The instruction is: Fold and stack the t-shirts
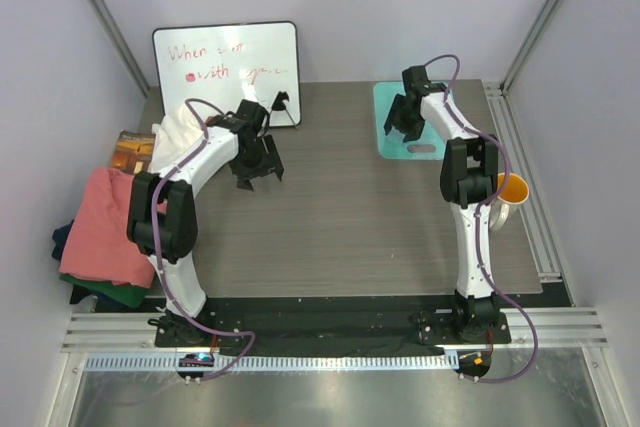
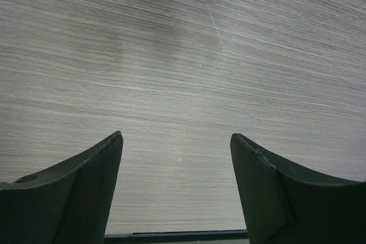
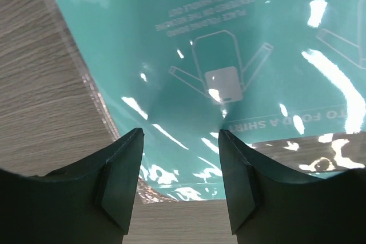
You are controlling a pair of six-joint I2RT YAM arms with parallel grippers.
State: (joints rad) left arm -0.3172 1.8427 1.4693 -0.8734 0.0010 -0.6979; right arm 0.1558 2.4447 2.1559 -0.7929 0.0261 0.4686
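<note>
T-shirts [image 1: 100,232] heaped leftward — left gripper [image 2: 176,136], right gripper [image 3: 180,131] agape.

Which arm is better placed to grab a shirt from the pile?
Left. The t-shirts lie piled on the left, beside that arm; left pincer is open and nearer. Right pincer is across, over the teal mat.

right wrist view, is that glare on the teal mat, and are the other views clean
Right wrist view: yes, white glare streaks the teal mat, hiding some print at the right. Left wrist view: no glare, though the table grain looks soft and smeared. Top external view: evenly lit and sharp.
</note>
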